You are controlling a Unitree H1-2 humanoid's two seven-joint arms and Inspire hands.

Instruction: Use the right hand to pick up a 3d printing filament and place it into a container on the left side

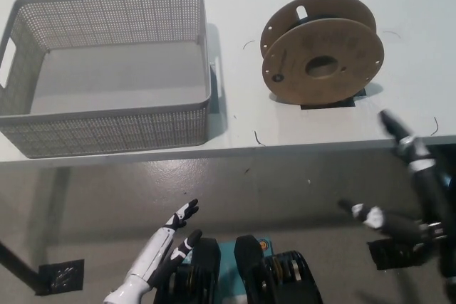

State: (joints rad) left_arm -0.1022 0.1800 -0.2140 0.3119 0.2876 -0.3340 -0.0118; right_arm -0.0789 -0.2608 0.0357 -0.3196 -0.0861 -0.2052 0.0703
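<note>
No text, label, brand, number or sign can be read here. The spool [322, 51] has plain brown cardboard flanges with no legible print. The basket [107, 133] is bare grey mesh with no marking.

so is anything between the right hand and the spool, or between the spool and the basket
Nothing visible. The right hand hangs off the table's front edge, below the spool, with bare table between. Spool to basket is bare too; only the basket's near wall must be cleared.
</note>
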